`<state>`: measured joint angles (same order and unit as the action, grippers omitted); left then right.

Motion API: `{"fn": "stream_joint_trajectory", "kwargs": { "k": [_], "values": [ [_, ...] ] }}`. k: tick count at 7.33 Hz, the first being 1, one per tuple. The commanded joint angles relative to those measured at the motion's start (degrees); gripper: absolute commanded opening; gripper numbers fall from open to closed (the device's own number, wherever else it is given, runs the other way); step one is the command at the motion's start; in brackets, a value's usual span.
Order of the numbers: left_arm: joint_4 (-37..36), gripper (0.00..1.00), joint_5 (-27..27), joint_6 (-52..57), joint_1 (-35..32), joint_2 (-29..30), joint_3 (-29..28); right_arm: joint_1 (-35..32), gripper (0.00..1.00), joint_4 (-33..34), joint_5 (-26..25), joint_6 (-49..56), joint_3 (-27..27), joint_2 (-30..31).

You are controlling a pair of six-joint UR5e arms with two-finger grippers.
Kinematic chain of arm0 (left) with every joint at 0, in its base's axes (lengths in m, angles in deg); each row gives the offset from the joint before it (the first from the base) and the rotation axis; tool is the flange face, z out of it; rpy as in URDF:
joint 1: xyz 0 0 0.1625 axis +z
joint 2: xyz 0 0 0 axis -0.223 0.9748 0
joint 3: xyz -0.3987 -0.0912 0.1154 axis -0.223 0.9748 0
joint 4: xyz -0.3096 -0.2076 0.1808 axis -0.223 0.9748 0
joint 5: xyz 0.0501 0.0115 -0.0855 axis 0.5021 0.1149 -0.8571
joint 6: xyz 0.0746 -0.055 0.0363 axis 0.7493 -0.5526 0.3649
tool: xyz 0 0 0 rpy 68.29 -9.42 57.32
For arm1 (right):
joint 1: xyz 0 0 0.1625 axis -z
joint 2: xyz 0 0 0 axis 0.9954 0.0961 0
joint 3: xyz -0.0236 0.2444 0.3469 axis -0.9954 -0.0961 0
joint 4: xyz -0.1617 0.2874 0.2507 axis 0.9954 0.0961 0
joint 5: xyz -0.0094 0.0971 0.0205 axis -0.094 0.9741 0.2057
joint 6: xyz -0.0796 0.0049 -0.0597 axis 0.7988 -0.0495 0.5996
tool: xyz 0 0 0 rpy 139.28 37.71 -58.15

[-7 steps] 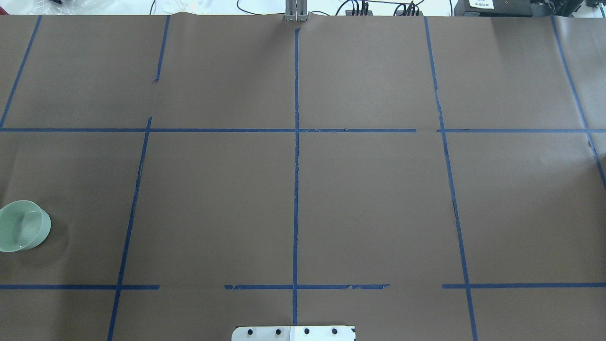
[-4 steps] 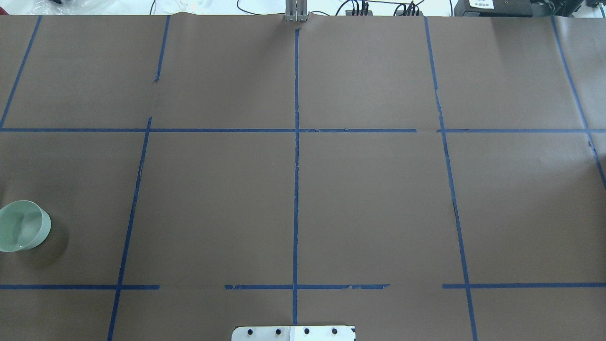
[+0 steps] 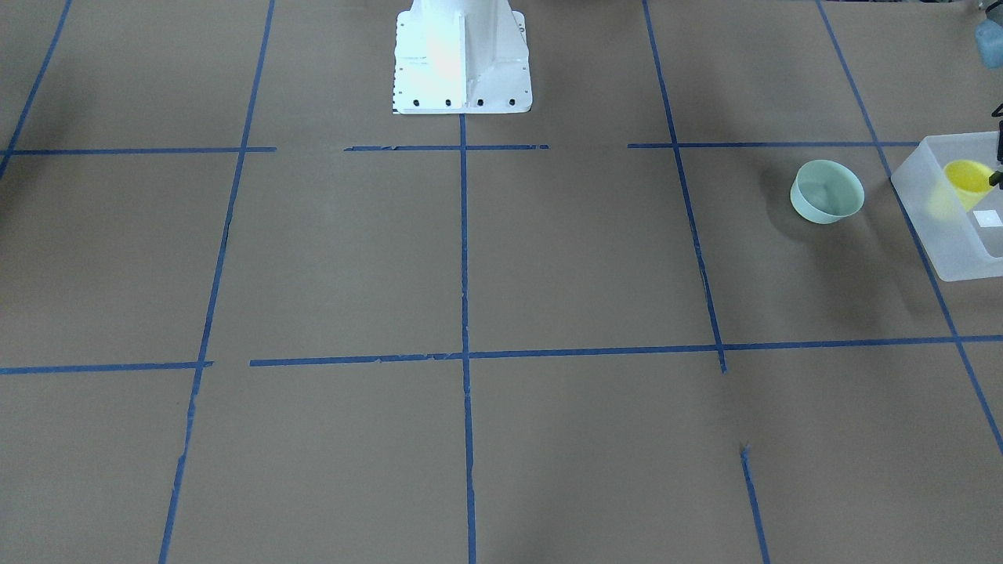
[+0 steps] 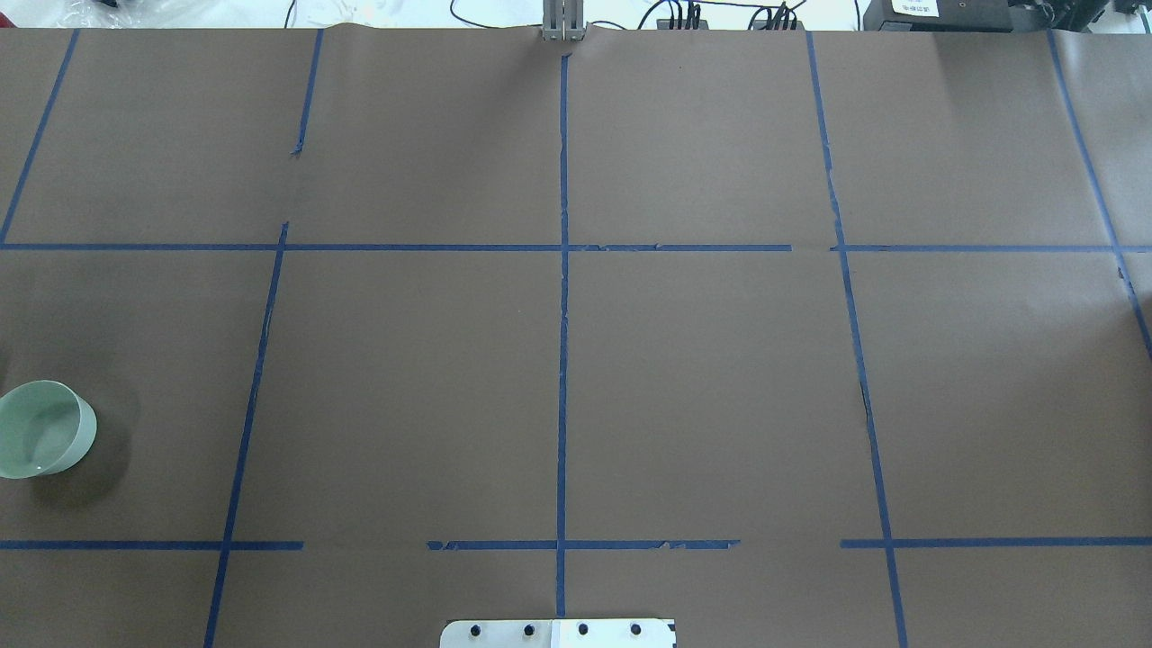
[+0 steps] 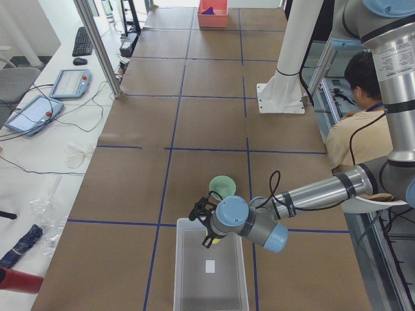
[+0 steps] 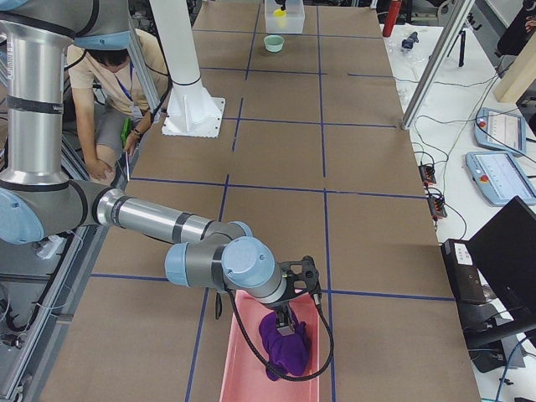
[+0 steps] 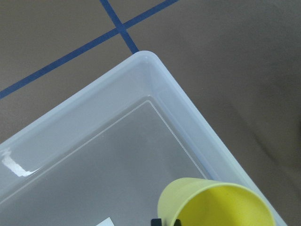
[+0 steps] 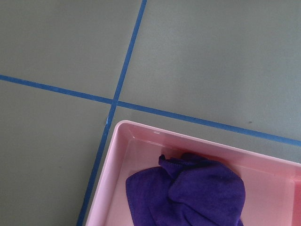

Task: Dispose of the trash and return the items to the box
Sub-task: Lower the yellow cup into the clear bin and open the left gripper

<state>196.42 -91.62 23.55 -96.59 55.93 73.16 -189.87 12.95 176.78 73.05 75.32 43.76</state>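
Hanging over the translucent box [image 5: 177,278], the left gripper [image 5: 209,238] clasps the yellow cup [image 7: 216,205] in its jaws; the mint-green bowl [image 3: 827,190] sits just beside the box. Right gripper [image 6: 286,325] jaws: cannot tell.

Light was bright and even, looked like diffuse ceiling lamps. The bowl [image 4: 40,429] only threw a soft, smudgy shadow. Front view blew out the white base [image 3: 462,55] pretty badly. There was a small glare spot on the box [image 7: 155,70] wall in the left wrist view, and the cup [image 7: 216,205] there looked slightly soft. Overhead came out darker than the front.
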Motion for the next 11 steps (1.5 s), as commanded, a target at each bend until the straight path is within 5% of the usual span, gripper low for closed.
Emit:
{"fn": "stream_joint_trajectory", "kwargs": {
  "k": [1, 6, 9, 11],
  "values": [
    [1.9, 0.48, 0.1, -0.4, 0.6, 0.0, 0.1, 0.0, 1.0, -0.1, 0.0, -0.1, 0.0, 0.1],
    [-0.4, 0.55, 4.1, -28.2, 7.9, 6.5, 8.7, 0.0, 1.0, -0.2, 0.1, -1.1, 0.1, 0.4],
    [13.1, 0.58, 9.6, -36.7, 20.0, 2.8, 6.6, 0.0, 1.0, -0.2, 0.1, -1.2, 0.1, 0.4],
    [13.8, 0.58, 9.7, -36.9, 23.3, 2.1, 6.5, 0.0, 1.0, -0.2, 0.1, -1.2, 0.1, 0.4]
  ]
}}
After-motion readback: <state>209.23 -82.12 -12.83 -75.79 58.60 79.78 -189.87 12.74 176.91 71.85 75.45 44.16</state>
